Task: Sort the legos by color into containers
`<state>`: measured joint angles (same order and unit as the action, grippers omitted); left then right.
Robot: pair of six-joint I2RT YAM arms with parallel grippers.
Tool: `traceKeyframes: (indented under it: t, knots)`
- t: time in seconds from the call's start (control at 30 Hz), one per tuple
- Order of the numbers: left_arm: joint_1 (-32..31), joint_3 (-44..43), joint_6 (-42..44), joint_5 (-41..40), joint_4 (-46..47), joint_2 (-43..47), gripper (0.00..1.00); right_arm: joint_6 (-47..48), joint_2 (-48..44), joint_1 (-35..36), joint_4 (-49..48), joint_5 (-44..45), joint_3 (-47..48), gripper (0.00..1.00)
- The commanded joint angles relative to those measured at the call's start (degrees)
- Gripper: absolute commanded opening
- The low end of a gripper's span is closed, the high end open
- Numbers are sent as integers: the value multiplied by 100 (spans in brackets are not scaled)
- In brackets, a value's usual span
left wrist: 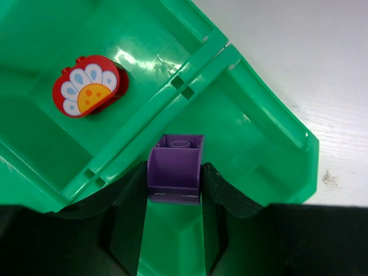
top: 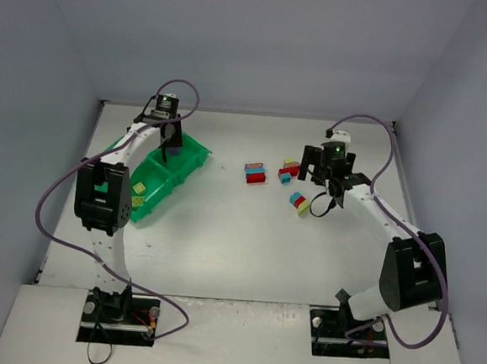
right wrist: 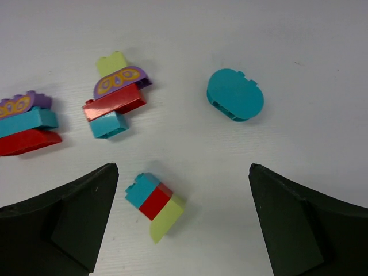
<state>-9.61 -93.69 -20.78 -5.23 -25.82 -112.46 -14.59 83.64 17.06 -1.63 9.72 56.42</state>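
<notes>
My left gripper [top: 174,145] hangs over the far end of the bright green tray [top: 197,150] and is shut on a purple brick [left wrist: 175,165], held above a compartment floor. A red brick with a flower print [left wrist: 86,86] lies in the compartment beside it. My right gripper [right wrist: 184,221] is open above the table, its fingers [right wrist: 69,224] wide apart. A cyan, red and yellow-green stack [right wrist: 154,204] lies between them, nearer the left finger. Beyond lie a round cyan brick [right wrist: 234,95] and two mixed stacks [right wrist: 118,100] [right wrist: 26,123].
The tray divider wall [left wrist: 190,86] runs just ahead of the purple brick. Small yellowish bricks [top: 138,197] lie in the tray's near compartment. The loose stacks [top: 254,173] sit mid-table, between the tray and the right arm [top: 410,267]. White enclosure walls ring the table.
</notes>
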Motion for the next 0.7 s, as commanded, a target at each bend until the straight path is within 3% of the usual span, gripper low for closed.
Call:
traceKeyframes:
  t: [0.0, 0.03, 0.17, 0.67]
  knots:
    - [47, -439, 232, -293, 280, 155, 26, -176, 240, -238, -101, 215, 439, 93]
    - [47, -466, 249, -311, 280, 111, 32, -193, 302, -299, -92, 163, 466, 93]
    - [47, -571, 302, -259, 280, -74, 41, -316, 609, -554, -83, 162, 580, 93]
    - [-23, -554, -58, 285, 69, 339, 47, -132, 1840, -1117, -188, 118, 1002, 95]
